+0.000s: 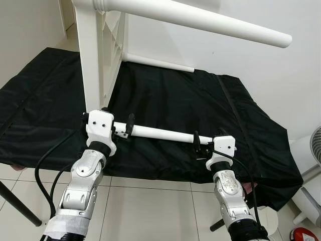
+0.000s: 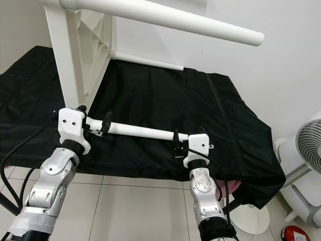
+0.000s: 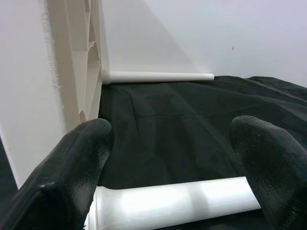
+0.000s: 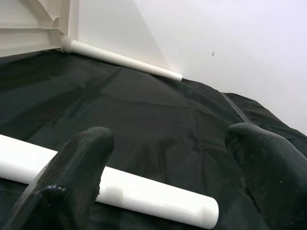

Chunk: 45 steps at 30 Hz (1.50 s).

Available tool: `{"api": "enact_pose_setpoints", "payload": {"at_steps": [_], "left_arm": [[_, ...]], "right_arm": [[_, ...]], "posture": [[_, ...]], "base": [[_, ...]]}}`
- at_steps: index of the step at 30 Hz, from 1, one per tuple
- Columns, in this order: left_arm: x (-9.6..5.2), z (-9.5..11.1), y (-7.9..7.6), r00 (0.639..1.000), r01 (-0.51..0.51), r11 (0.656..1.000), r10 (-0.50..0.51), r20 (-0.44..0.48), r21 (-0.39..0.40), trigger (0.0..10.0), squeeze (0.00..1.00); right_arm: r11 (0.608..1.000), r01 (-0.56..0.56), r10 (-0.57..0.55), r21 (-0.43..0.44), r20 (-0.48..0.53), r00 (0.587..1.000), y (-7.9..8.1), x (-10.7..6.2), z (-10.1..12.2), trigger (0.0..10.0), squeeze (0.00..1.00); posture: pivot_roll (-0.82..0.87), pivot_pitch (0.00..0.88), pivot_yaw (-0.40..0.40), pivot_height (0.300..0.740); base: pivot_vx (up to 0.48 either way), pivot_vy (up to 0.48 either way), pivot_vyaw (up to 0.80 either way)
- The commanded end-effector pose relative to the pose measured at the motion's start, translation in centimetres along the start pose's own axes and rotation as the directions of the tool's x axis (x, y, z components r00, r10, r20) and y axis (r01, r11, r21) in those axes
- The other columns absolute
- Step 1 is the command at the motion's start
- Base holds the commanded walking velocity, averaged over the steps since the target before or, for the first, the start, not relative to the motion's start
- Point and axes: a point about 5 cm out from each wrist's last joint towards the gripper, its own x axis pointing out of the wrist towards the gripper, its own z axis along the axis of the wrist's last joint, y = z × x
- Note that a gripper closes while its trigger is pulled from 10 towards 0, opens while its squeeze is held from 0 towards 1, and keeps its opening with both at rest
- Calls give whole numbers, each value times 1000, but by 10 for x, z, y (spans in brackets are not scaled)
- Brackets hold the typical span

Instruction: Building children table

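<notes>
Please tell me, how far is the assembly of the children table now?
Three legs already stick out of the white tabletop, standing on its edge: upper leg, two lower legs. In hand: nothing; a fitted leg is between the left gripper and right gripper, fingers open.

A black-draped counter against a plain white wall, on a pale tiled floor.

The black cloth (image 1: 165, 100) covers the counter and hangs over its near edge in creases, with a seam running back along its right part. Behind the cloth rises a bare white wall (image 1: 241, 50), evenly lit. Below the cloth's near edge the floor (image 1: 150, 211) is light tile with thin dark grout lines. Right of the cloth stands a white fan (image 2: 306, 145), and near the fan's foot a red object (image 2: 296, 233) lies on the floor.
</notes>
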Motion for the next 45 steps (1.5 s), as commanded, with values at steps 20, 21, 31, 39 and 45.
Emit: {"api": "enact_pose_setpoints", "payload": {"at_steps": [20,21,31,39,45], "left_arm": [[0,-5,-8,1000,0,1000,0,-17,-10,10000,0],[0,-5,-8,1000,-6,1000,6,-20,7,10000,0],[-1,-8,-5,999,-22,1000,22,-37,-8,10000,0],[-2,-8,-3,999,-30,999,29,-43,-38,10000,0],[-2,-9,-2,998,-31,999,29,-54,-38,10000,0]], "right_arm": [[1000,-5,5,-23,-16,1000,-6,-1,-3,10000,0],[1000,-6,6,-23,-16,1000,-6,-1,-3,10000,0],[1000,-10,9,-25,-18,1000,-6,-3,-4,10000,0],[1000,-11,11,-23,-18,1000,-6,-2,-3,10000,0],[1000,-14,13,-17,-19,1000,-4,-1,-4,10000,0]], "posture": [[58,0,-126,740],[56,0,-126,740],[57,0,-127,740],[58,0,-127,740],[63,0,-127,740]], "base": [[0,-225,0],[0,0,0],[0,0,0],[0,0,0],[0,89,0]]}}
